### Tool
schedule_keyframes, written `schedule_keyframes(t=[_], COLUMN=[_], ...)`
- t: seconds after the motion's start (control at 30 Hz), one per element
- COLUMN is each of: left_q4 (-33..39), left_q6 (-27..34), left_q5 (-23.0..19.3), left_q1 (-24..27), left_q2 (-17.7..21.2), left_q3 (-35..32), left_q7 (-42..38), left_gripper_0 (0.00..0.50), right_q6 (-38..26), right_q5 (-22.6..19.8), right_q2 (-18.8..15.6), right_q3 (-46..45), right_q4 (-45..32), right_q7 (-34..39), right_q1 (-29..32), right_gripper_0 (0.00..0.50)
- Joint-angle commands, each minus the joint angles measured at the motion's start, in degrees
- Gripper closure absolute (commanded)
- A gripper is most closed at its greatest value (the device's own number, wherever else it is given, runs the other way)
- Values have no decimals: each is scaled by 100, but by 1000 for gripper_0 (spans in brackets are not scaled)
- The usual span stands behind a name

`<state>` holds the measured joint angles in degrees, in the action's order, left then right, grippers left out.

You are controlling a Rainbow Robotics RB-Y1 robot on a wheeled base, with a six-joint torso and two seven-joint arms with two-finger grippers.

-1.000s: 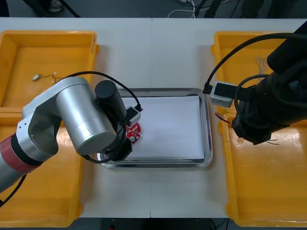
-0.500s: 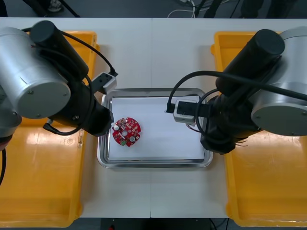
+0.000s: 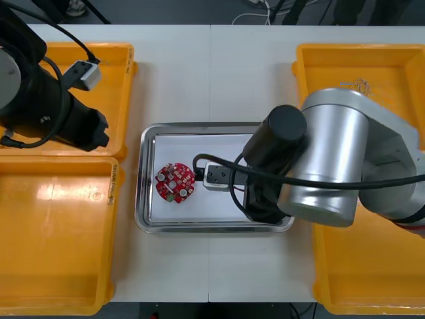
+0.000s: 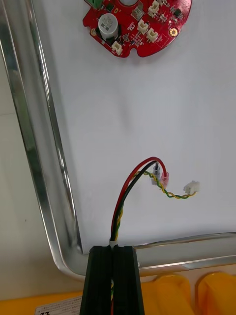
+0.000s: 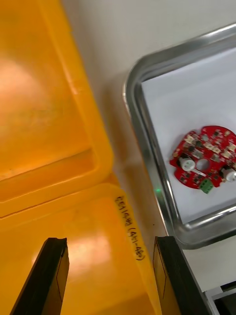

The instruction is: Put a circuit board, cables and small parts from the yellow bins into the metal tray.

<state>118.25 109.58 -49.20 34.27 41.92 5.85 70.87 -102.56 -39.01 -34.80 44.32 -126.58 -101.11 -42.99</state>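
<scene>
Bins: four yellow bins (image 3: 53, 232), two at each side of the table (image 3: 212, 73).
Tray: one metal tray (image 3: 214, 126) between the bins, white inside.
Boards: one round red circuit board (image 3: 175, 182), flat on the tray's white floor toward its left end.
Cables: one red and yellow cable (image 4: 120, 211), with a black strand beside the red, ending in a small white plug (image 4: 191, 187). A second, thin wire (image 3: 360, 85) lies in the far right bin, and its kind is too fine to tell.
Right gripper: the right gripper (image 4: 113, 251) stands over the right part of the tray near a corner of the rim. Its fingers are pinched tight on the red and yellow cable, whose free end curls over the white floor, well apart from the board.
Left gripper: the left gripper (image 5: 109, 241) hovers over the left bins near where the two meet, beside the tray's left rim. Its fingers are spread wide with nothing between them.
Hidden: in the front view each arm's bulk covers its own fingers, and the right arm covers nearly all of the held cable. The right wrist view cuts off part of the board. Whether the plug touches the floor cannot be told.
Views: the right wrist view gives the grasp and the plug. The left wrist view gives the parted fingers and most of the board. The front view gives all four bins.
</scene>
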Motion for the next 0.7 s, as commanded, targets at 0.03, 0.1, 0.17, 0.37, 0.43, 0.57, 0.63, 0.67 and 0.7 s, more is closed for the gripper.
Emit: schedule_keyframes(t=[0.03,0.1,0.17,0.37,0.43,0.57,0.63,0.67,0.7], left_q4=[-285,-400,-540,-1050,-1173,-1437,-1613,-1736,-1859], left_q6=[42,42,42,42,42,42,42,42,42], left_q5=[-46,-46,-28,7,69,306,359,385,446], left_q1=[194,194,185,203,203,212,229,256,308], left_q2=[370,431,545,800,844,906,906,906,906], left_q3=[-488,-576,-717,-1086,-1165,-1306,-1358,-1367,-1367], left_q7=[1166,1351,1579,2247,2449,2897,3091,3214,3354], left_gripper_0=[0,0,0,0,0,0,0,0,0], right_q6=[307,439,632,984,1036,1124,1177,1230,1300], right_q5=[386,465,526,869,1062,1273,1265,1265,1265], right_q2=[219,272,334,351,360,360,360,369,369], right_q3=[437,507,577,947,1131,1386,1421,1448,1465], right_q4=[212,362,564,766,775,845,915,951,986], right_q7=[-242,-242,-260,-260,-234,-172,-172,-172,-181], right_q1=[-210,-210,-210,-210,-210,-201,-192,-175,-157], right_gripper_0=[500,500,500,500,500,500,500,500,500])
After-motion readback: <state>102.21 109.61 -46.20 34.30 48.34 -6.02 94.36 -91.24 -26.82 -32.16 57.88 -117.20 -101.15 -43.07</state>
